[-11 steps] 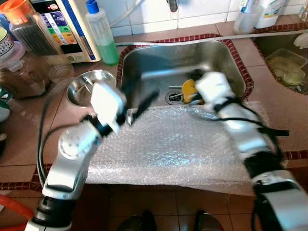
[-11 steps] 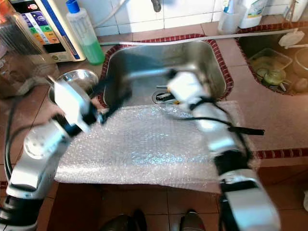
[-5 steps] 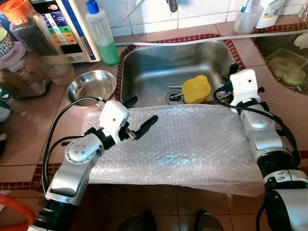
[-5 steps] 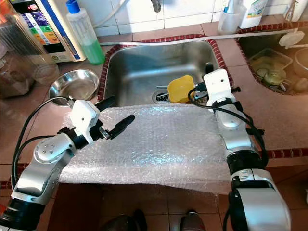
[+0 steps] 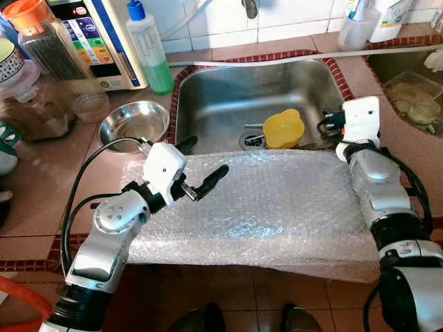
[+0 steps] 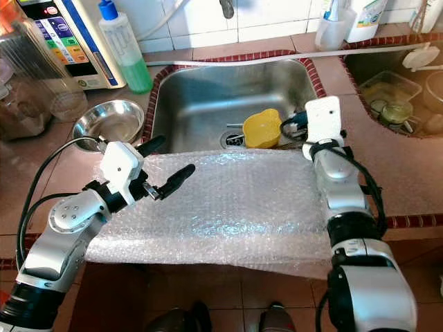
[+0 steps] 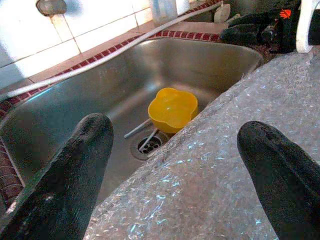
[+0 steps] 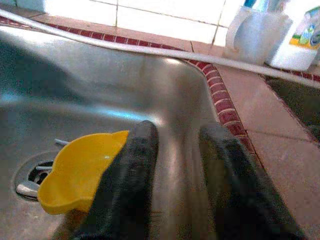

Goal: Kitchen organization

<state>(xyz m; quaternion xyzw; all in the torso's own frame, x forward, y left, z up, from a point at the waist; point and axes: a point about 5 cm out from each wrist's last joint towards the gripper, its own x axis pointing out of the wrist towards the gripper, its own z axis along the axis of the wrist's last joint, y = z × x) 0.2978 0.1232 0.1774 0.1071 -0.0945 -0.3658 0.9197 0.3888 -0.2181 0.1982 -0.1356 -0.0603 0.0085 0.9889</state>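
**Right now: both grippers hovering at the sink, yellow cup not yet taken**

You are holding the right gripper just beside the small yellow plastic cup, which is sitting on the floor of the stainless steel sink next to the drain. Its two fingers are standing a little apart with nothing between them, so it is probably lining up for a grasp on the cup rim. You are keeping the left gripper spread wide and empty, hanging over the far-left part of the clear bubble wrap sheet; likely waiting, or ready to pin the sheet. That sheet is lying across the counter front edge and overlapping the sink's near rim, maybe as padding.

Surface: terracotta tiled counter with a red tile border, white tiled wall behind. A round steel bowl is sitting left of the sink, a green soap bottle behind it.
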